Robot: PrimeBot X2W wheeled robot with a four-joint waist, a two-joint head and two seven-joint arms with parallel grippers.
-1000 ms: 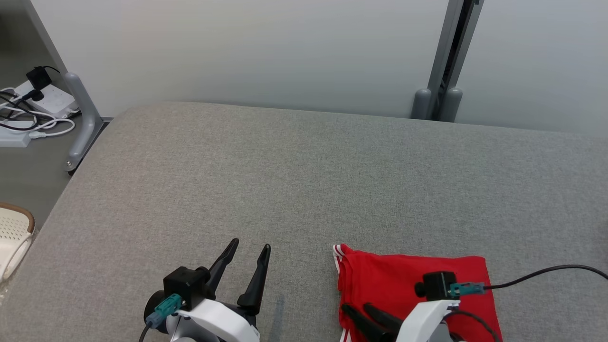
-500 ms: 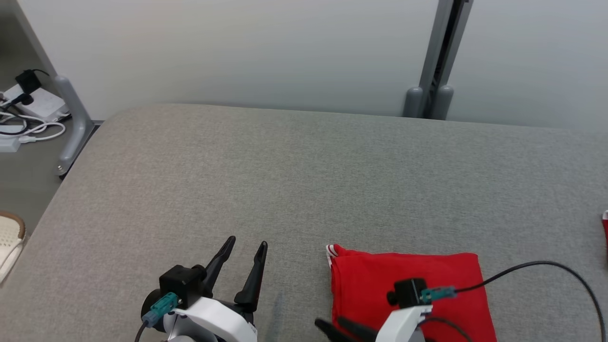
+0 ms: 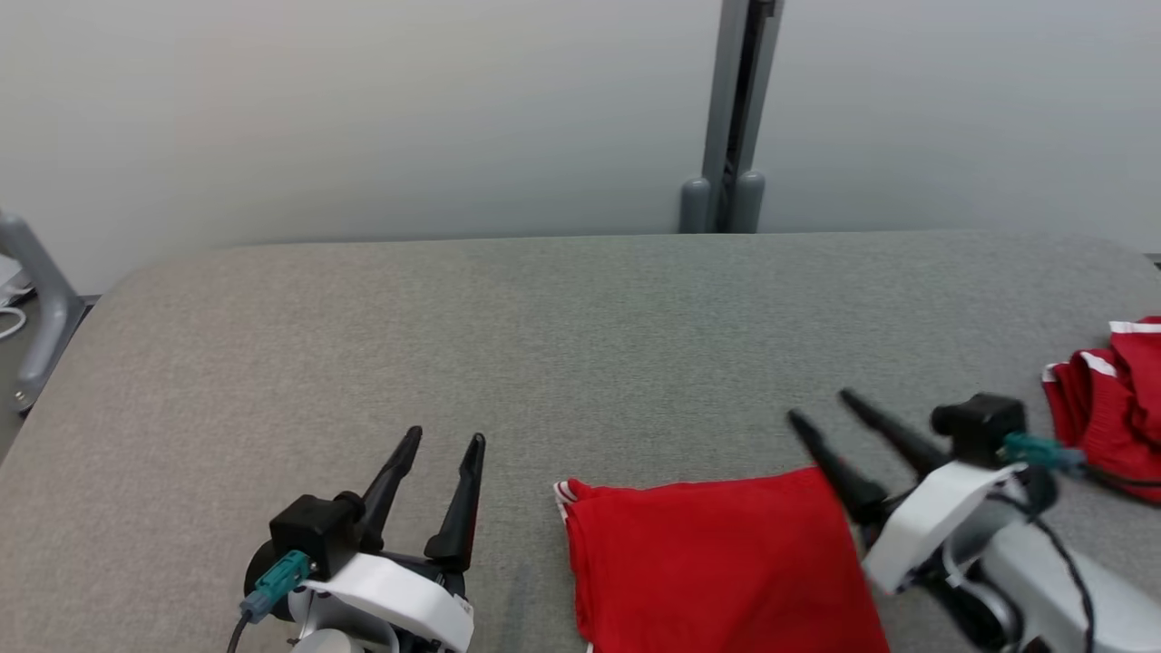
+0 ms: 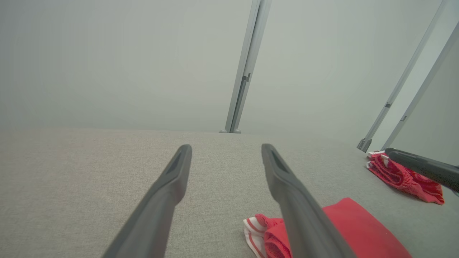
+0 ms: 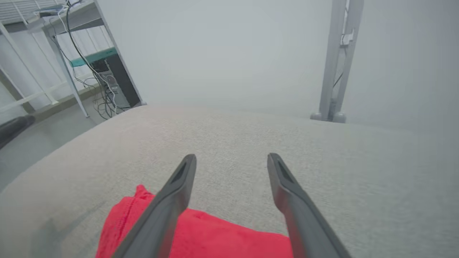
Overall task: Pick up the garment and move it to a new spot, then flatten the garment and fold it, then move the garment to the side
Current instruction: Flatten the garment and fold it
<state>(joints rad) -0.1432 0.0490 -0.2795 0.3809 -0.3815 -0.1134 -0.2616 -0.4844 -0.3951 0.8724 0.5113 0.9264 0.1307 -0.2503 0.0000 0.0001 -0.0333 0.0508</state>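
Note:
A red garment [image 3: 717,562] with white stripes at its hem lies folded into a flat rectangle on the grey padded table [image 3: 580,326], near the front edge. My left gripper [image 3: 446,438] stands open to the left of it, apart from the cloth, with nothing between its fingers. My right gripper [image 3: 819,405] is open above the garment's far right corner, fingers pointing up and left, holding nothing. In the left wrist view the open left gripper [image 4: 226,148] has the folded garment [image 4: 355,229] at its lower right. In the right wrist view the open right gripper [image 5: 232,157] hangs over the garment [image 5: 200,233].
A second red garment [image 3: 1107,408] with white stripes lies crumpled at the table's right edge, also in the left wrist view [image 4: 401,175]. A grey post [image 3: 726,109] stands behind the table. A rack with cables [image 5: 104,79] is off the table's far left.
The head camera has turned to the right, bringing the crumpled garment into view. My right gripper has moved from over the folded garment's near left part to its far right corner. The left gripper has moved a little.

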